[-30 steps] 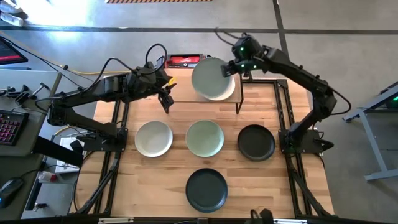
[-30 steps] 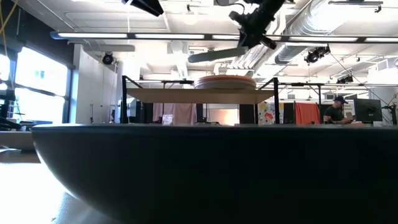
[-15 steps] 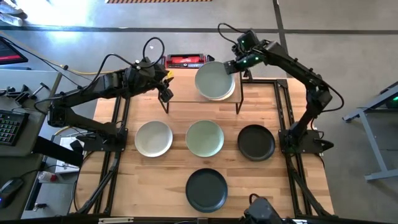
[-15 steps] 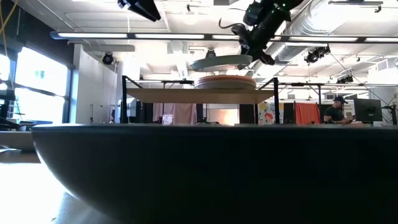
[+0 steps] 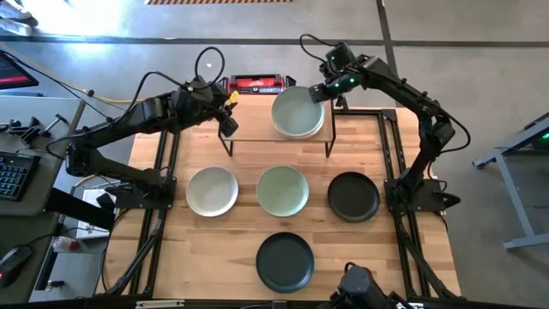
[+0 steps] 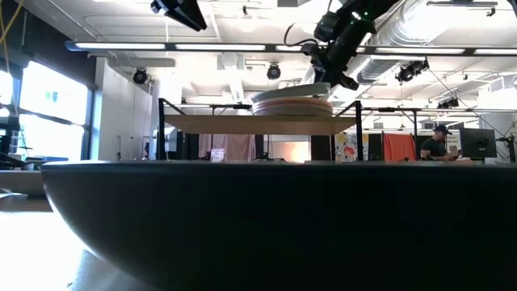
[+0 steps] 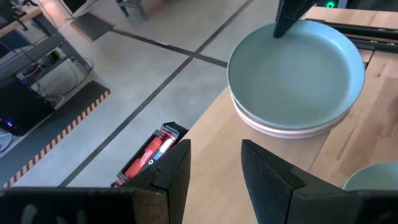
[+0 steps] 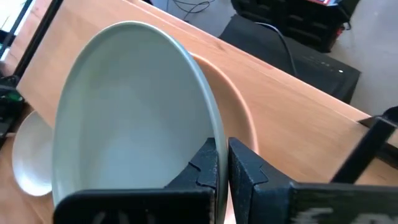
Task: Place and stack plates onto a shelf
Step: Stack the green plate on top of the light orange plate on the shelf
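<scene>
A sage green plate (image 5: 298,112) lies tilted on the stack of plates (image 6: 292,107) at the right end of the light-wood shelf (image 5: 257,130). My right gripper (image 5: 319,93) is shut on this plate at the shelf's far right corner. A peach plate (image 8: 241,127) shows right under it. My left gripper (image 5: 228,126) hangs open above the shelf's left end and touches nothing. On the tabletop lie a white plate (image 5: 212,190), a sage green plate (image 5: 283,190) and two black plates (image 5: 352,196), (image 5: 285,262). My right gripper pinches the sage green plate's rim (image 8: 210,127) on its far right side, one finger over the rim and one under it. The fingers come slanting down from the far right. The held side is raised (image 6: 323,86); the opposite edge (image 6: 260,98) is down on the stack.
The near black plate (image 6: 258,226) fills the low view's foreground. The shelf's left half (image 7: 205,124) is bare wood. A red box (image 5: 253,83) lies beyond the table's far edge. Black frame rails (image 5: 393,154) run along both table sides. A person (image 6: 436,139) sits in the room behind.
My right gripper has carried the sage green plate down and toward the table's far right, onto the stack. The plate has gone from hanging tilted above the stack to resting its left edge on it, the held side still raised. My left gripper has drifted slightly toward the far edge.
</scene>
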